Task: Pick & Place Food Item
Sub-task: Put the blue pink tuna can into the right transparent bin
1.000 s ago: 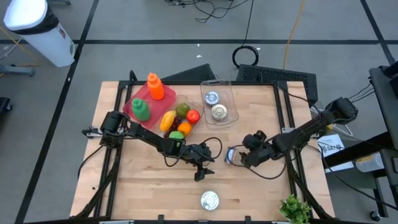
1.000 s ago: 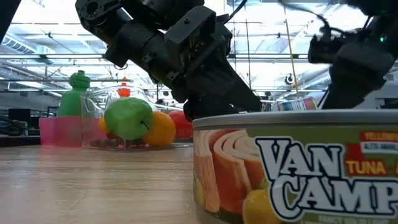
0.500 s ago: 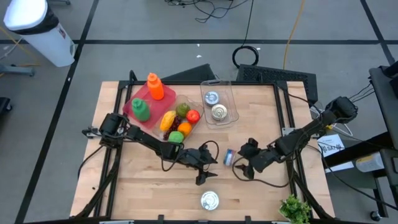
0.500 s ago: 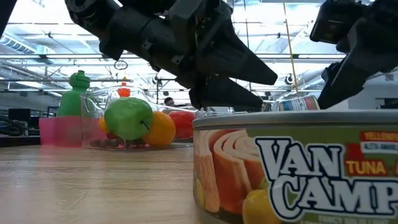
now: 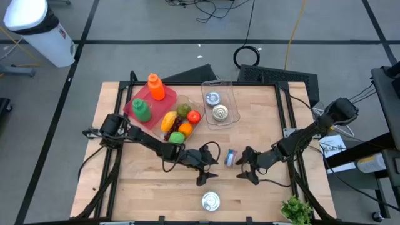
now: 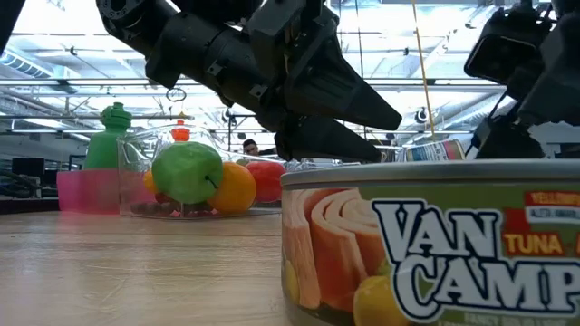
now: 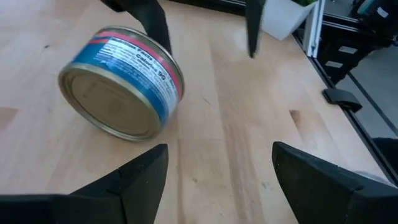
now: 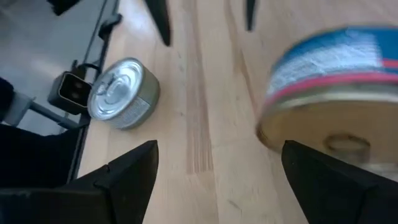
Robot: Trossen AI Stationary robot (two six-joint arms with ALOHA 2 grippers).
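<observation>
Between the two wide-open end effectors, left [image 5: 201, 177] and right [image 5: 245, 174], the small blue-labelled metal can [image 5: 230, 157] lies tipped on the wooden surface [image 5: 262, 115]. Nothing is grabbed yet; picking and placing remain.

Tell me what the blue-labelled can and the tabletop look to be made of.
Blue-labelled can: likely metal, with a dull tinny end, a raised rim and a glossy printed paper or film label around it.
Tabletop: wood, pale planks with visible grain and seams, smooth, probably sealed.

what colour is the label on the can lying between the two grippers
Blue with a red band, on the tipped can; it shows best in the left wrist view.
</observation>
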